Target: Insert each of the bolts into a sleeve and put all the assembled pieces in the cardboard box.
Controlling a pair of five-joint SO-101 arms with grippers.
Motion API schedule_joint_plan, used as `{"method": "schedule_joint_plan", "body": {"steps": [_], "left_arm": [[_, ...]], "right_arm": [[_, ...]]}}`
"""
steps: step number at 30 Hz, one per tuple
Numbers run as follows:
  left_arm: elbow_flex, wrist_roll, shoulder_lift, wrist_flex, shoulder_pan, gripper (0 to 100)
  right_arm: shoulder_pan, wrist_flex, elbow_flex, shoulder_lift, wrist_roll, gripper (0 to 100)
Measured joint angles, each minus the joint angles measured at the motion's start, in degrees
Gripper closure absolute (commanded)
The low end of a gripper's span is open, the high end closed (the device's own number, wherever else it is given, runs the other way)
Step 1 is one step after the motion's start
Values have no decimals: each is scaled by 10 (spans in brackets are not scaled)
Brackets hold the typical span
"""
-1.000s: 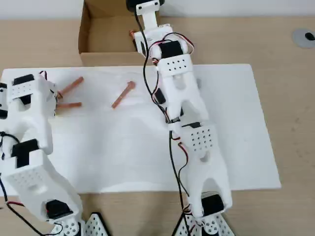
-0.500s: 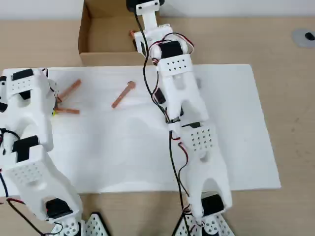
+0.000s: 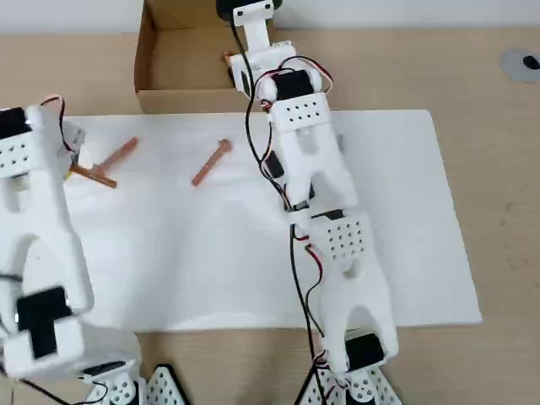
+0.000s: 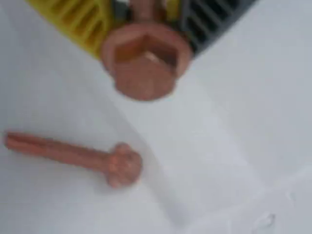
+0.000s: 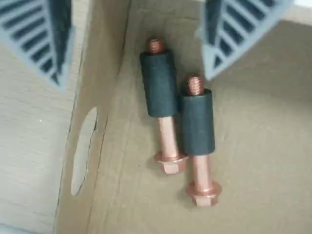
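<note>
A copper hex-headed bolt point(image 4: 145, 61), grasped in the left jaws over the white sheet point(image 3: 253, 253), had shifted leftward since earlier. Right jaws hung released above the box point(image 3: 177, 59).

The white perforated-plastic left arm point(image 3: 42, 228) and right arm point(image 3: 325, 190) carry black motors and red-black cables; the left gripper point(image 4: 146, 27) has 1 yellow and 1 dark ribbed finger.

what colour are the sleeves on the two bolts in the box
Black sleeves over copper-coloured bolts; clearest in the right wrist view.
</note>
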Motion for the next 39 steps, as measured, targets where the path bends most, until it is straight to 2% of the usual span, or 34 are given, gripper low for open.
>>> {"method": "schedule_joint_plan", "body": {"steps": [5,10,13,18,22,27,29,33,39], "left_arm": [[63,-159,-126,-4,0,990],[128,-356,-241,-8,0,991],[159,-418,-314,-8,0,991],[222,-443,-459,-8,0,991],[290,-440,-585,-11,0,991],[404,-407,-758,-97,0,995],[459,-404,-823,-140,0,996],[568,-403,-901,-200,0,996],[627,-403,-928,-207,0,996]], "right_arm": [[-18,97,-27,0,-3,774],[-75,309,-131,-48,-47,774],[-92,430,-191,-87,-52,774],[-66,459,-189,-140,-53,774],[-52,459,-75,-191,-4,774],[-50,449,134,-207,101,770],[-41,435,185,-207,119,750],[-32,433,204,-178,171,678],[-19,433,171,-100,223,673]]}}
